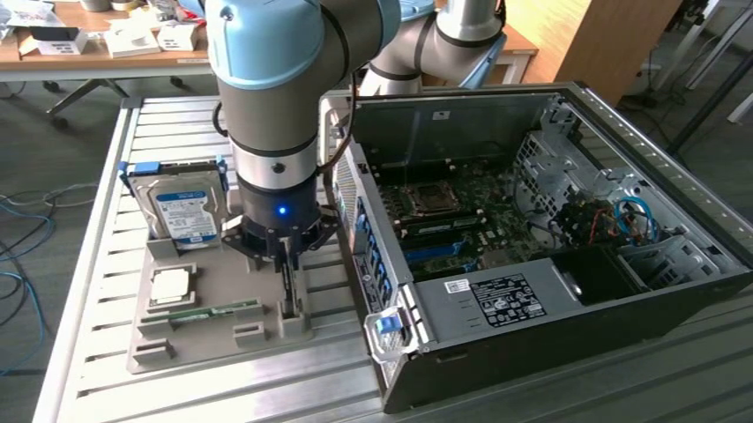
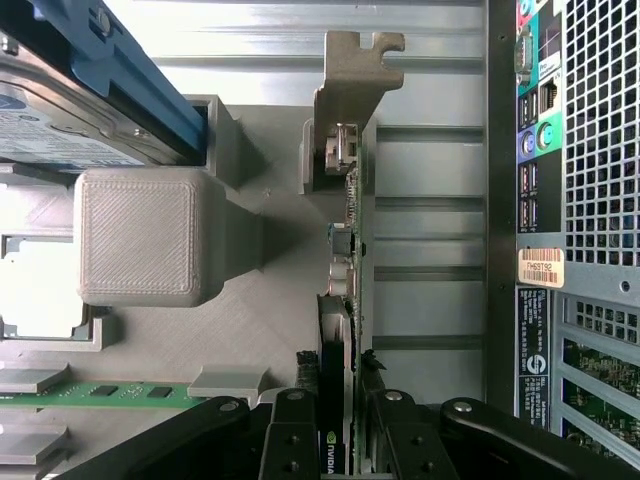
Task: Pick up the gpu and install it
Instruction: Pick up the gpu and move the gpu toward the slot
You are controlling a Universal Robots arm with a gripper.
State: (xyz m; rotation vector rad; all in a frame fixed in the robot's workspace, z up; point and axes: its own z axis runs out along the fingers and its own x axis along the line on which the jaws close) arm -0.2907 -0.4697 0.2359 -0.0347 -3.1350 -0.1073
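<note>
My gripper [image 2: 340,375] is clenched on the thin, dark circuit-board gpu [image 2: 350,230] with its silvery metal end bracket. The card stands on edge between my fingers, seated in the grey plastic holder tray [image 1: 212,344] beneath me, with the open black computer case [image 1: 530,291] just beside.

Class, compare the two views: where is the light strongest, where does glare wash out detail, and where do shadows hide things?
Exterior view: even light on the slatted table; inside the computer case it is shadowed, darkest beside the power supply. Wrist view: the table's slats glare almost white, the grey block casts a soft shadow, and the gpu, seen edge-on, reads dark.
</note>
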